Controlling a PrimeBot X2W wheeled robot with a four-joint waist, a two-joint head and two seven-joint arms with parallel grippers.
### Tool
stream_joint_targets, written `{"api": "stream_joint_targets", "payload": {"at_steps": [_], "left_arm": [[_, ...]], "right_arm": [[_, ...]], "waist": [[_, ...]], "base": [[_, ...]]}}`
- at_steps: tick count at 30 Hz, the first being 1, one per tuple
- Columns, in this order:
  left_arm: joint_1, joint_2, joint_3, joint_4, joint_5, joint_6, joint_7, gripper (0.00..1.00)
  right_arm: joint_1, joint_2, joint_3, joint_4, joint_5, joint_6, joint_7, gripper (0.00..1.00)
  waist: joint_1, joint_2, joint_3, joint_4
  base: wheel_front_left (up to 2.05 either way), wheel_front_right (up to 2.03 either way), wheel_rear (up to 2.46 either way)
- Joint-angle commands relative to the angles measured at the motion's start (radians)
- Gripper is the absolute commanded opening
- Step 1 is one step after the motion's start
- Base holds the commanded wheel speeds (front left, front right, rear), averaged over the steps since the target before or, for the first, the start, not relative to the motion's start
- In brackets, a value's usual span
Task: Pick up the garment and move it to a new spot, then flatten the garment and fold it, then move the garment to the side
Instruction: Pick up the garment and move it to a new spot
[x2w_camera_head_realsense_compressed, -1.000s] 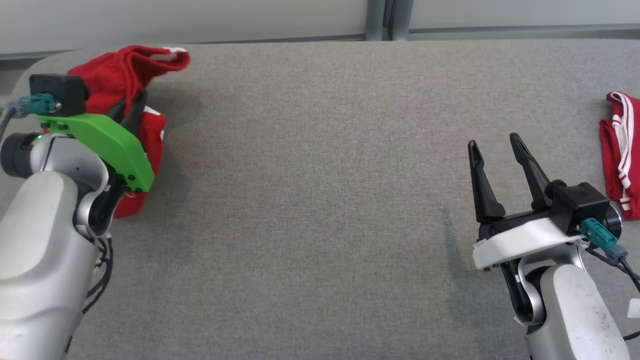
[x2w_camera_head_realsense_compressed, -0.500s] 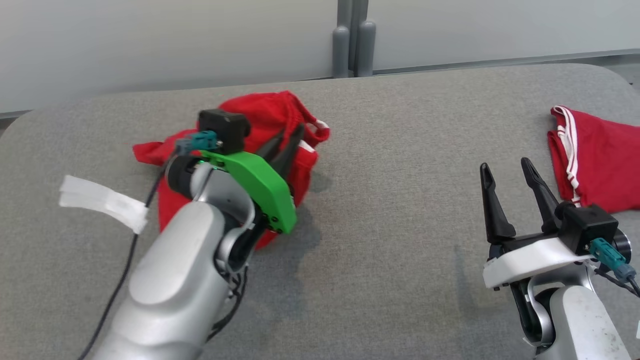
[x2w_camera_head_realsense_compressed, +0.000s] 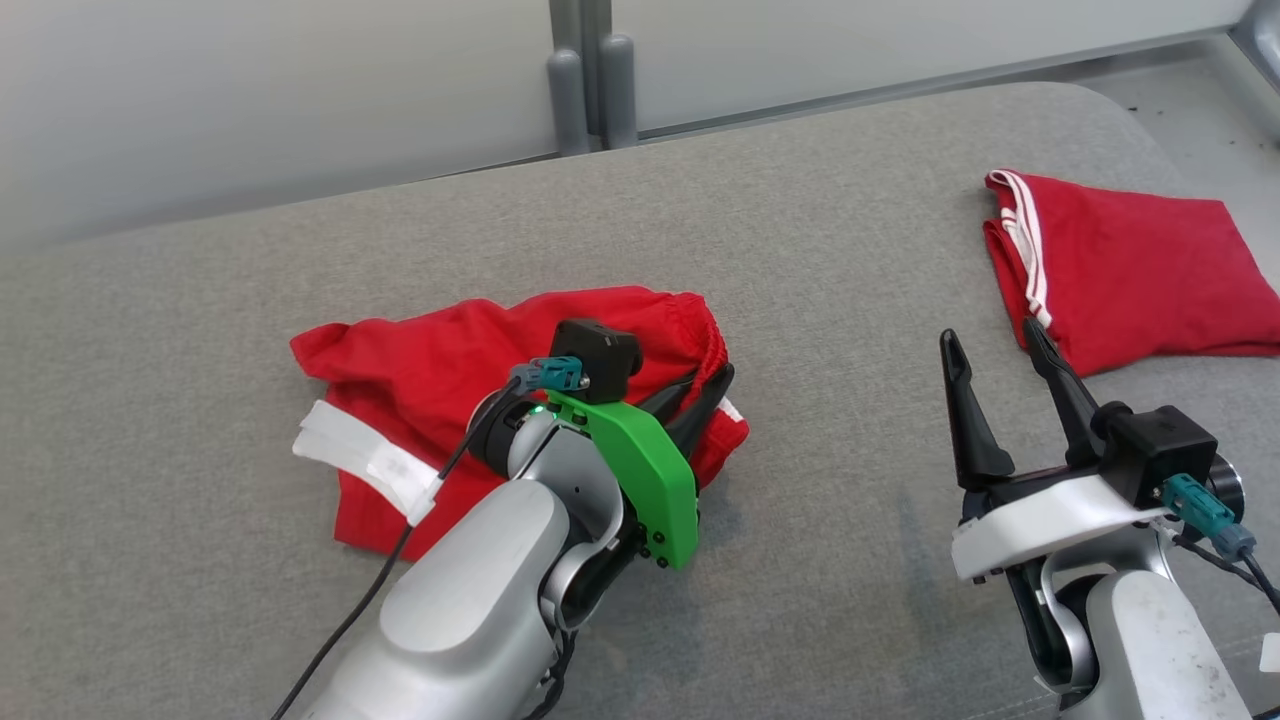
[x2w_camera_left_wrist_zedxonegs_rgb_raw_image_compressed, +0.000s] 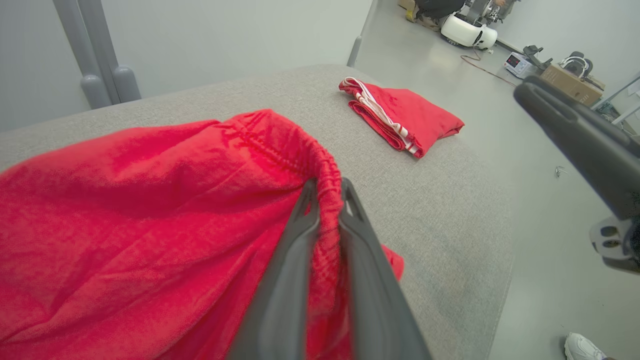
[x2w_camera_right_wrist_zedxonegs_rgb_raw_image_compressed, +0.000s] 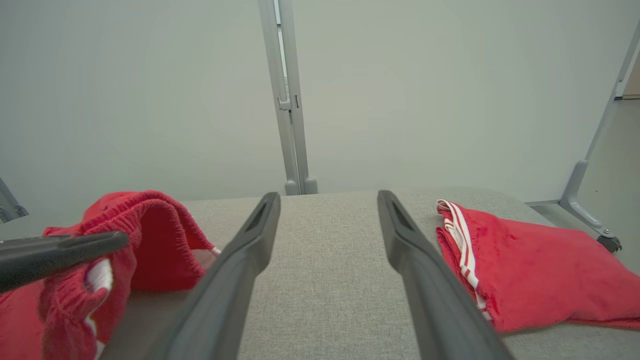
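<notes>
1. Left wrist view showed the left gripper (x2w_camera_left_wrist_zedxonegs_rgb_raw_image_compressed: 327, 187) pinched nearly closed on the elastic waistband (x2w_camera_left_wrist_zedxonegs_rgb_raw_image_compressed: 300, 150) of the red garment (x2w_camera_left_wrist_zedxonegs_rgb_raw_image_compressed: 150, 210).
2. The garment lay crumpled near the middle of the grey table (x2w_camera_head_realsense_compressed: 800, 250), its held edge slightly raised.
3. The right gripper (x2w_camera_head_realsense_compressed: 990, 335) stood wide apart, holding nothing.
4. Judged progress: relocation was under way. Flattening, folding and setting aside, perhaps by the folded red cloth (x2w_camera_head_realsense_compressed: 1120, 270), were not yet done.

two red garments out there, the crumpled garment (x2w_camera_head_realsense_compressed: 430, 385) and the folded garment (x2w_camera_head_realsense_compressed: 1130, 265); two grippers, left gripper (x2w_camera_head_realsense_compressed: 708, 378), right gripper (x2w_camera_head_realsense_compressed: 988, 332); one table (x2w_camera_head_realsense_compressed: 800, 250).
</notes>
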Motion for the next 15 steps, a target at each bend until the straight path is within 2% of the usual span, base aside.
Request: {"api": "stream_joint_targets", "payload": {"at_steps": [1,12,13,14,15], "left_arm": [[-0.019,0.0,-0.016,0.017,-0.018,0.007,-0.019,0.0],[-0.098,0.0,-0.164,0.175,-0.128,0.061,-0.138,0.0],[-0.107,0.0,-0.197,0.188,-0.147,0.069,-0.161,0.39],[-0.115,0.0,-0.211,0.196,-0.155,0.073,-0.177,0.84],[-0.119,0.001,-0.223,0.203,-0.167,0.078,-0.188,1.0]], "right_arm": [[-0.015,-0.003,0.006,0.004,0.006,0.0,-0.008,1.0],[-0.04,-0.003,0.039,0.035,0.017,0.0,-0.027,1.0],[-0.04,-0.002,0.044,0.038,0.017,0.0,-0.028,1.0],[-0.04,-0.003,0.045,0.041,0.017,0.0,-0.028,1.0],[-0.041,-0.003,0.045,0.042,0.017,0.0,-0.028,1.0]], "waist": [[0.0,0.0039,0.031,-0.053],[0.0,0.0039,0.071,-0.152],[0.0,0.0039,0.072,-0.159],[0.0,0.0039,0.072,-0.161],[0.0,0.0039,0.072,-0.161]], "base": [[0.0,0.0,0.0],[0.0,0.0,0.0],[0.0,0.0,0.0],[0.0,0.0,0.0],[0.0,0.0,0.0]]}}
